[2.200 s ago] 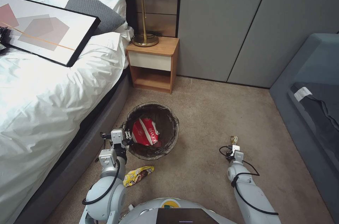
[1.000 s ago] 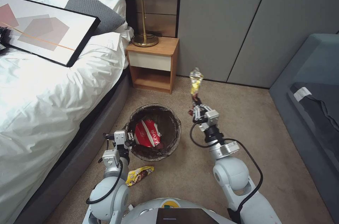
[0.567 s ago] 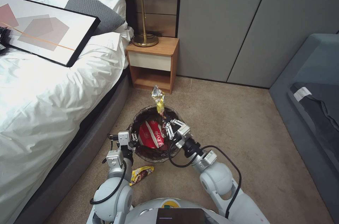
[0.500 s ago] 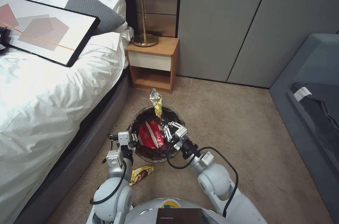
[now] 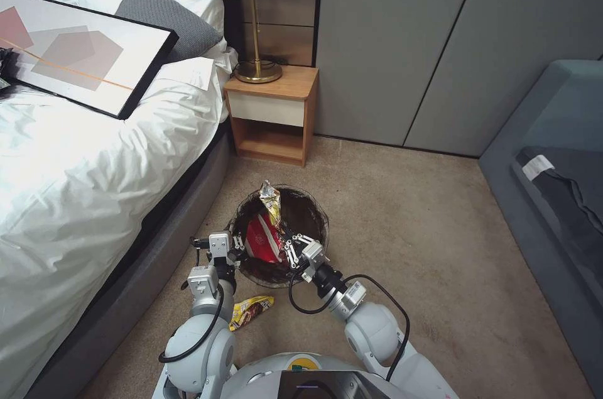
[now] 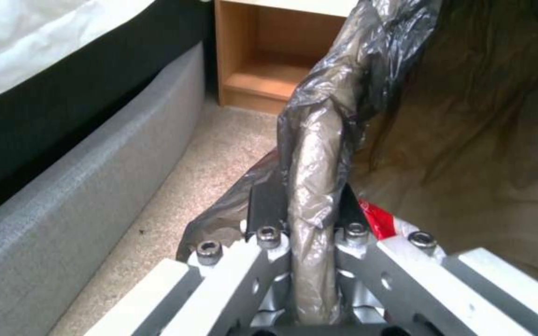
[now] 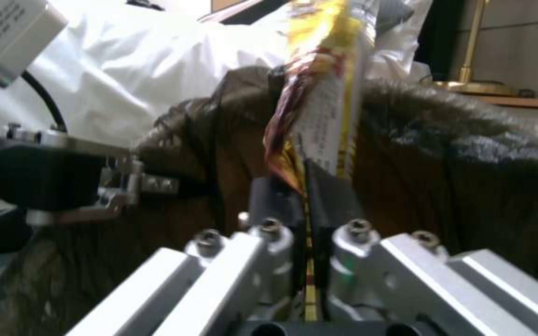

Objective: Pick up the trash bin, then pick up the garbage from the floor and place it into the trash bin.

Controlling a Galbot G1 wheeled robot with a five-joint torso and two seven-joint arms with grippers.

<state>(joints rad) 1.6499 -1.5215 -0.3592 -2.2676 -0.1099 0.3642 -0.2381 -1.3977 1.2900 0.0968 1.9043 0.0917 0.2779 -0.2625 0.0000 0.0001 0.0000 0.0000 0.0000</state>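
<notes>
1. Lying on floor point(image 5: 377, 210) nearest the robot, just short of the bin's near rim: yellow snack packet point(image 5: 250, 311), not yet collected.
2. Left gripper point(image 5: 233, 251) at bin point(image 5: 314, 213), fingers point(image 6: 263, 205) clamped on the bag-covered rim at its left near edge. Judged to need a steady, level hold during the drop.
3. Right gripper point(image 5: 290, 247) over the near rim, fingers point(image 7: 334, 196) pinched together on the lower end of a yellow wrapper point(image 5: 270, 198). Wrapper standing upright, its top reaching toward the far-left rim.
4. Inside bin: red-and-white packet point(image 5: 260, 239) already resting on the dark liner.
5. Recommended: release only with the wrapper's whole length inside the rim; tip it inward first. Risk judged: tall wrapper catching on the liner fold or toppling over the edge.
</notes>
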